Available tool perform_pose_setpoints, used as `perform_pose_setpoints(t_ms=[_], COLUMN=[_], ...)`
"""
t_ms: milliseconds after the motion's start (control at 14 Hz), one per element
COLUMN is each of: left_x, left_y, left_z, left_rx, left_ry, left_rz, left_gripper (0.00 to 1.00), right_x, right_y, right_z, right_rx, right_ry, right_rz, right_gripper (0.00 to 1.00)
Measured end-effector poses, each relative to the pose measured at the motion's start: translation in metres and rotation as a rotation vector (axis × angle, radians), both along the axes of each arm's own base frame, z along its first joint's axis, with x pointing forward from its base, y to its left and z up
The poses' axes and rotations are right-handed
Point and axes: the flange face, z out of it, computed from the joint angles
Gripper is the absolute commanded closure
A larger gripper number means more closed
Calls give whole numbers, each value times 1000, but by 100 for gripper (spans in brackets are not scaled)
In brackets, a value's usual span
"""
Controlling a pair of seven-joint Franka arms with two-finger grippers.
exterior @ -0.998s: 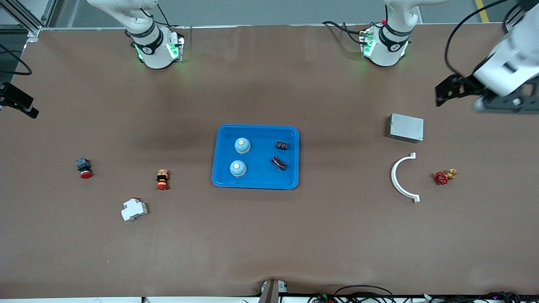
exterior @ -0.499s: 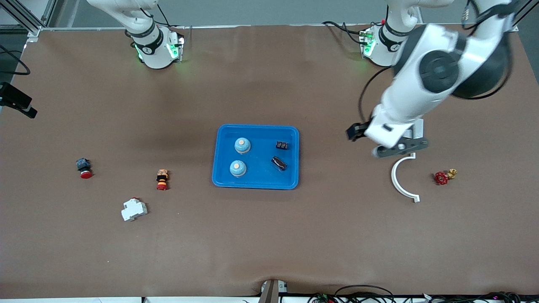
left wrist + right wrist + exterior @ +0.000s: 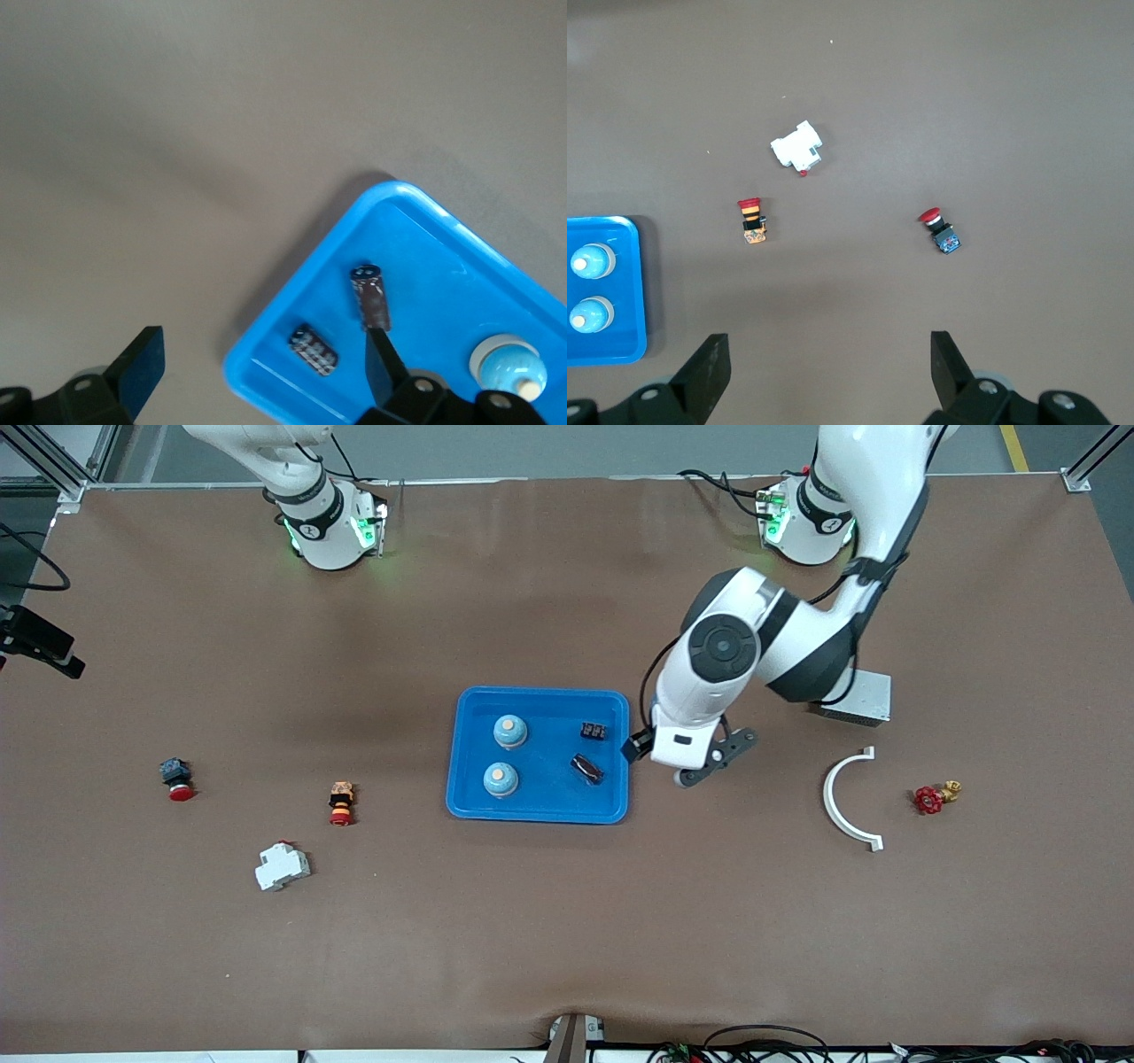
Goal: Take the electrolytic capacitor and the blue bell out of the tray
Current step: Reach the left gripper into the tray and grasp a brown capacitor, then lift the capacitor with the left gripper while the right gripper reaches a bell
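Left end effector: fingers standing apart and holding nothing, hanging over the tray's rim at the end toward the left arm.
Right end effector: fingers standing apart, empty, waiting high over the tabletop well away from the tray, toward the right arm's end.
Electrolytic capacitor: lying on its side in the tray, just inside the rim under the left end effector, nearer the front camera than the small black part.
Blue bells: two are sitting in the tray, one farther from the camera, one nearer, both toward the right arm's end.
Risk: a finger could catch the raised rim, shifting the tray.
Risk: the glossy round capacitor is liable to be rolling out of a pinch.
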Motion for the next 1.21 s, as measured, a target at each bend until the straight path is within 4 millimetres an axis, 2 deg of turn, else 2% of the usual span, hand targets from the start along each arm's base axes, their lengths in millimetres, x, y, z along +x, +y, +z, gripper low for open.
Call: perform_pose_setpoints(t_ms=[356, 499, 570, 641, 713, 926, 998, 1140, 1211], left_x=[-27, -36, -39, -41, -44, -56, -60, -71, -77], left_y=[-48, -64, -69, -72, -76, -86, -89, -97, -100], left_z=[-53, -75, -85, -94, -102, -115, -118, -126, -131], left_rx=[20, 33, 37, 41, 45, 60, 65, 79, 89], left_ry=[14, -6, -15, -15, -10, 6, 11, 22, 28], left_rz=[162, 255, 299, 336, 358, 419, 441, 476, 494], left_gripper=[0, 0, 4, 12, 15, 17, 17, 28, 29], right_x=[3, 6, 7, 9, 11, 14, 14, 9, 4], right_y=[2, 13, 25, 41, 63, 128, 146, 185, 207], right_z=[-12, -28, -37, -45, -54, -89, -104, -142, -164], right_rx=[5, 41, 64, 76, 80, 105, 110, 115, 112], right_ry=[24, 53, 70, 85, 92, 85, 78, 73, 79], right_rz=[4, -16, -56, -95, -124, -197, -217, -252, -269], right_gripper=[0, 0, 0, 0, 0, 0, 0, 0, 0])
